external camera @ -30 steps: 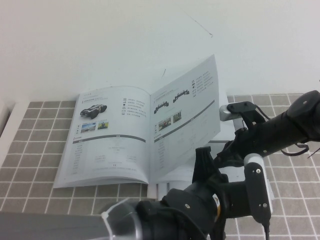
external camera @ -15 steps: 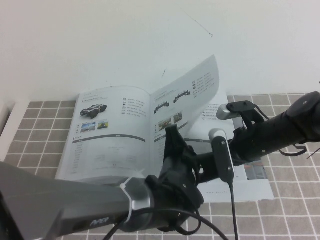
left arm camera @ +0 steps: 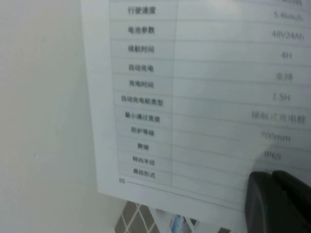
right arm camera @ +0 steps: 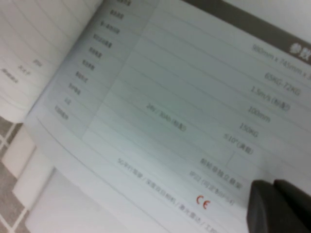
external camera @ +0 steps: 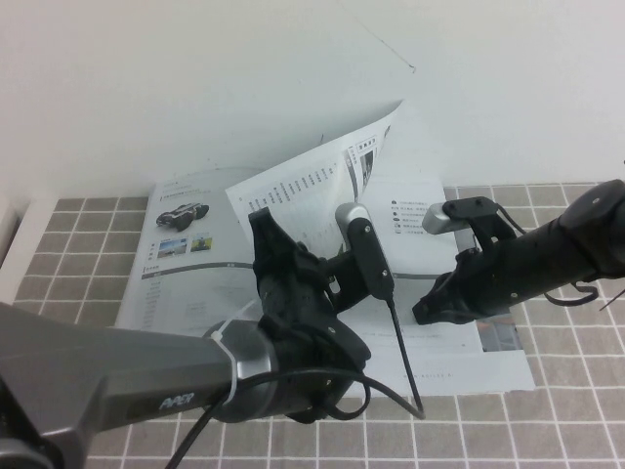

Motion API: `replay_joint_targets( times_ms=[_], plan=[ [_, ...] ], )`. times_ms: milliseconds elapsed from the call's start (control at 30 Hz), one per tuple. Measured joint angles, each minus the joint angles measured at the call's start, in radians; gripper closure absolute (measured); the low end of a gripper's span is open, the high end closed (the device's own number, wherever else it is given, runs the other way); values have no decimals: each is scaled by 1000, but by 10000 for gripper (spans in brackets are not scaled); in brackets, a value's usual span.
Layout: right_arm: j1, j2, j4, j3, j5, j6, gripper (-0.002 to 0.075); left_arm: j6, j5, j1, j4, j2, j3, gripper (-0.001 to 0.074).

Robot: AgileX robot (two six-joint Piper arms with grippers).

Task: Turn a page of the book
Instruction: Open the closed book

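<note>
Above book (external camera: 186, 283), page (external camera: 322, 181) carried mid-arc by left gripper (external camera: 293, 256), jaws closed. Right gripper (external camera: 430, 311) parked on right-hand sheet, likewise closed. Fall-back risked if page released early.

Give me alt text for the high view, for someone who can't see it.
The page stands lifted mid-turn over the open book on a grey tiled table. The left claw reaches in beside it; the right claw rests low over the right-hand page.

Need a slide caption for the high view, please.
Left gripper sweeps the lifted page leftward over the open book; right gripper rests on the right-hand page.
</note>
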Motion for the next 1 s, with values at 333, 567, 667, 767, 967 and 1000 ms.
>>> replay_joint_targets(
  times_ms=[333, 567, 667, 767, 967, 1000],
  plan=[
    [0, 22, 528, -41, -140, -280, 727, 21, -25, 14, -52, 0, 0, 737],
    [0, 123, 700, -193, -178, -368, 727, 22, -23, 12, -54, 0, 0, 737],
    [0, 176, 706, -275, -146, -351, 727, 22, -2, -10, -40, -2, 0, 737],
    [0, 229, 706, -367, -92, -311, 727, 23, 7, -43, -21, -23, 0, 737],
    [0, 299, 706, -480, 3, -257, 727, 56, 38, -138, -21, -119, 0, 737],
    [3, 302, 706, -488, 5, -255, 727, 63, 48, -152, -21, -137, 0, 737]
  ],
)
